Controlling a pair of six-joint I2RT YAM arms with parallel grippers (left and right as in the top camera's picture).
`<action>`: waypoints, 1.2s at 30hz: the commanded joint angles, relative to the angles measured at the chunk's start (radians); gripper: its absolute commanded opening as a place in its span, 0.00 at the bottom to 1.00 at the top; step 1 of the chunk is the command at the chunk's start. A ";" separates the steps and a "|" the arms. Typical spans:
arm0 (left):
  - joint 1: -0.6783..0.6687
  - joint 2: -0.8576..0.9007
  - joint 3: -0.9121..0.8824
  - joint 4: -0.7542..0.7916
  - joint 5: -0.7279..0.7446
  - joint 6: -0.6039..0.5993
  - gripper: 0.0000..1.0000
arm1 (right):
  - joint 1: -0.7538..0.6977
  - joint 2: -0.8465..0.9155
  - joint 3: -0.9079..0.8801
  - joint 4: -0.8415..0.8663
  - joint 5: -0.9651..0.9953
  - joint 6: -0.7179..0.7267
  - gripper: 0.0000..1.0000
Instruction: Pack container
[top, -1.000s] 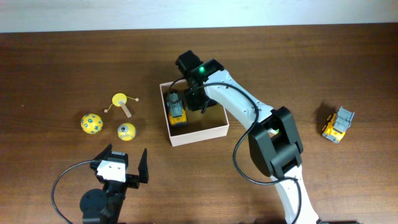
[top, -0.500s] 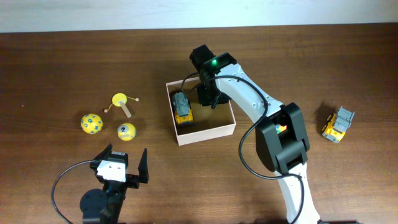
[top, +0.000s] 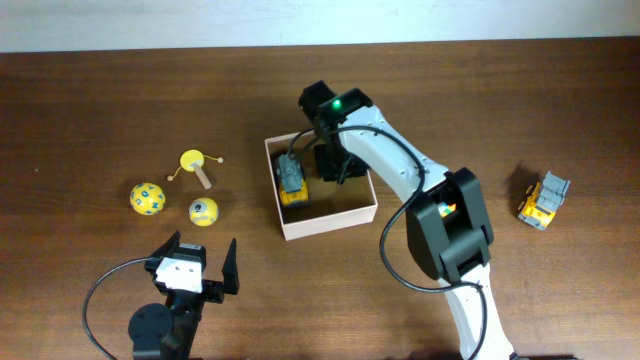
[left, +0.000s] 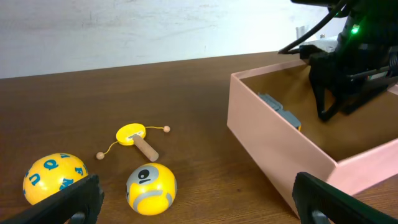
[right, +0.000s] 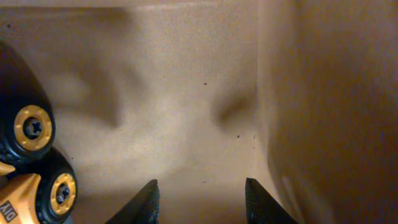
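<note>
right arm (top: 400, 172) reaches into the container (top: 330, 222), right claw (right: 200, 186) apart, seemingly empty; left claw (top: 203, 247) wide apart.

The right gripper (right: 205, 202) faces the tan floor of the container (right: 186, 106), which meets a tan side wall along the right. Its two dark fingertips stand apart with only bare floor between them, and the right one is near that wall. A toy vehicle (right: 28, 134), showing two black tyres with yellow hubs, rests on the floor at far left, clear of both fingertips.
</note>
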 joint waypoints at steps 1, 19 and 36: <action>0.006 -0.008 -0.006 0.002 0.010 0.016 0.99 | 0.052 -0.018 -0.005 -0.021 -0.007 0.008 0.40; 0.006 -0.008 -0.006 0.002 0.010 0.016 0.99 | 0.035 -0.019 -0.005 0.100 0.001 -0.077 0.40; 0.006 -0.008 -0.006 0.002 0.010 0.016 0.99 | -0.047 -0.019 -0.005 0.211 0.002 -0.054 0.40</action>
